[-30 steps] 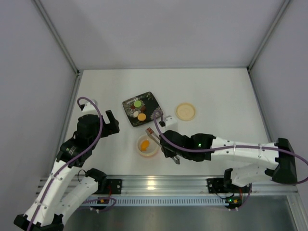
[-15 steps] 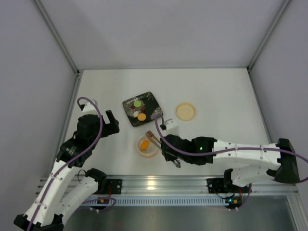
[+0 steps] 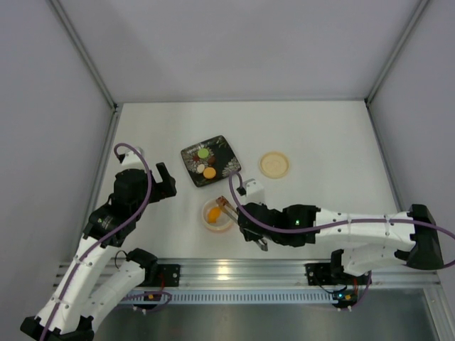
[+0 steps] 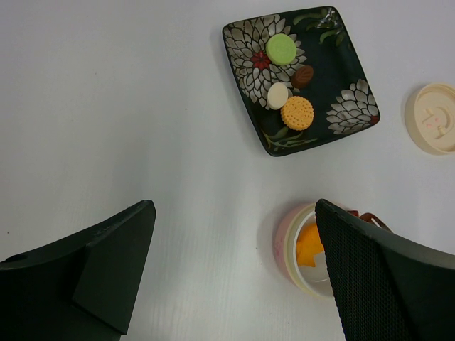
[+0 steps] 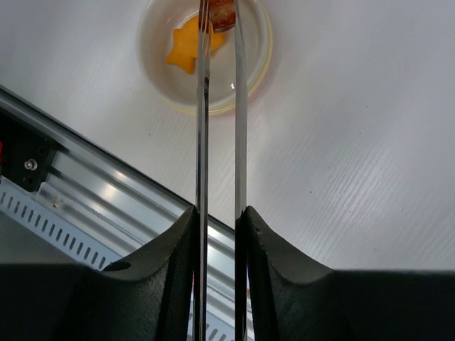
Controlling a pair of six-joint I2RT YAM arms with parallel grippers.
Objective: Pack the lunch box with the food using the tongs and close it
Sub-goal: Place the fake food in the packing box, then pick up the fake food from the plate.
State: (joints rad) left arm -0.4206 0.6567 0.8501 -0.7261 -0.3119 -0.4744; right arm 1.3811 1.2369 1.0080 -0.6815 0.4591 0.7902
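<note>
My right gripper [image 3: 250,229] [image 5: 220,220] is shut on the slim silvery tongs [image 3: 227,207] [image 5: 202,128], its fingers pressing both arms together. The tong tips pinch a dark red-brown food piece [image 5: 222,14] above the far part of the round pink-rimmed lunch box [image 3: 208,222] [image 5: 261,64] [image 4: 291,245]. An orange star-shaped piece [image 5: 186,46] [image 4: 308,245] lies inside the box. Several more food pieces lie on the black floral plate [image 3: 227,145] [image 4: 334,42]: green [image 4: 281,48], brown [image 4: 303,75], white [image 4: 277,95] and an orange cookie [image 4: 296,112]. My left gripper [image 3: 165,181] [image 4: 234,270] hangs open and empty, left of the box.
The cream lid [image 3: 274,164] [image 4: 434,118] lies flat on the table to the right of the plate. An aluminium rail [image 3: 227,270] runs along the near edge just in front of the lunch box. Grey walls close in the table on three sides.
My right gripper and the tongs have drawn slightly toward the near edge, bringing the pinched piece over the lunch box. The left arm has stayed still.
</note>
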